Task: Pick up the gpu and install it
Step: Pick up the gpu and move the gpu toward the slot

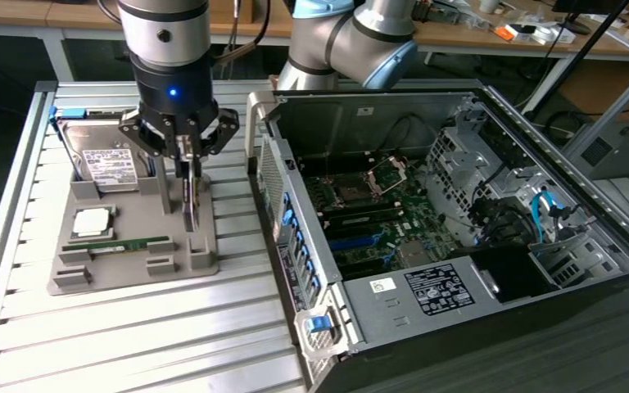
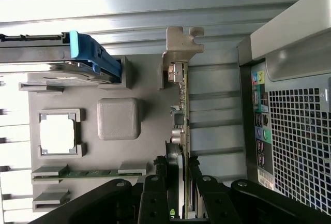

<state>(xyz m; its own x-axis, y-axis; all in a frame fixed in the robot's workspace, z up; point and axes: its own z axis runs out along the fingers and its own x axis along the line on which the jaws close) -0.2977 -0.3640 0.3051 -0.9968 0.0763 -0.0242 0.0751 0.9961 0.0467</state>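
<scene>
The gpu (image 1: 190, 205), a thin dark card, stands on edge in the grey holder tray (image 1: 128, 266) at the exterior view's left. My gripper (image 1: 189, 160) hangs straight above it, with its fingers pressed on both faces of the card's upper part. In the wrist view the gpu (image 2: 184, 110) is seen edge-on, its silvery bracket (image 2: 182, 43) at the far end. The black fingers (image 2: 155, 188) flank the card there, so the gripper (image 2: 177, 166) is shut on it. The card's lower edge stays at the tray's slot posts.
The tray also carries a silver hard drive (image 1: 101, 155) with a blue clip (image 2: 90, 53), a square processor (image 1: 92, 219) and a green memory stick (image 1: 118, 244). The open computer case (image 1: 445, 213) lies at the exterior view's right, motherboard (image 1: 380, 213) exposed. Everything rests on a slatted metal table (image 1: 128, 344).
</scene>
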